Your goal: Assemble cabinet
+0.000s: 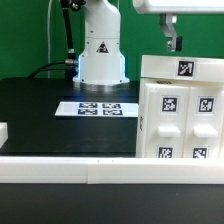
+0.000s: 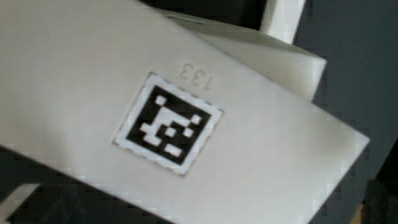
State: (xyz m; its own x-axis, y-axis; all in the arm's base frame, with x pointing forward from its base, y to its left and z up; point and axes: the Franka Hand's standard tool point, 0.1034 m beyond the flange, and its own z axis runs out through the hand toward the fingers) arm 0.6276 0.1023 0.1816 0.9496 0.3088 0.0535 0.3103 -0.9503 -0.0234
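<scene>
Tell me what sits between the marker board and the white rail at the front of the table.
Nothing in the exterior view: between the marker board and the front rail lies only bare black table. The cabinet stands off to that view's right.

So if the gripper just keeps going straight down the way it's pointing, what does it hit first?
Most likely the top of the cabinet: the gripper hangs just above it, and the wrist view is filled by its tagged surface. Exact alignment in depth is unclear.

The cabinet (image 1: 180,110) is looking like smooth white plastic with a soft matt finish, and the black-and-white tags (image 2: 175,122) on it are looking like flat printed paper. Behind the cabinet, the table (image 1: 40,110) is showing a black matt surface. The robot base (image 1: 102,50) is shining as glossy white plastic.
</scene>
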